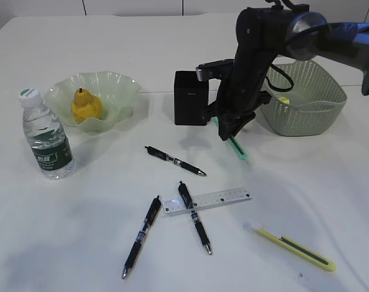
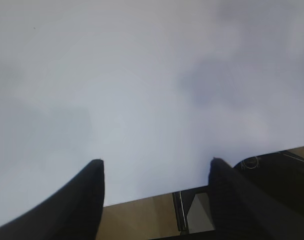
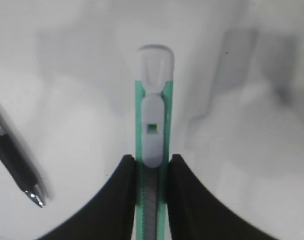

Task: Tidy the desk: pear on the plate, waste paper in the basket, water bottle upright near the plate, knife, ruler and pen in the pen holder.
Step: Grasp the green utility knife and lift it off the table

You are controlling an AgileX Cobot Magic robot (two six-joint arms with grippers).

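My right gripper (image 1: 228, 129) (image 3: 152, 161) is shut on a green utility knife (image 1: 237, 148) (image 3: 153, 120), just right of the black pen holder (image 1: 190, 97). The knife slants down with its green end close to the desk (image 1: 111, 243). The pear (image 1: 86, 104) lies on the pale green plate (image 1: 120, 91). The water bottle (image 1: 45, 137) stands upright left of the plate. Yellow waste paper (image 1: 284, 100) shows inside the basket (image 1: 312, 103). The clear ruler (image 1: 206, 201) lies across a pen (image 1: 194, 217). My left gripper (image 2: 155, 160) is open and empty over bare desk (image 2: 141, 75).
Two more black pens (image 1: 175, 161) (image 1: 141, 236) lie on the desk; one pen (image 3: 14, 160) shows left of the held knife. A yellow utility knife (image 1: 290, 245) lies at the front right. The desk's edge runs just beneath my left fingertips.
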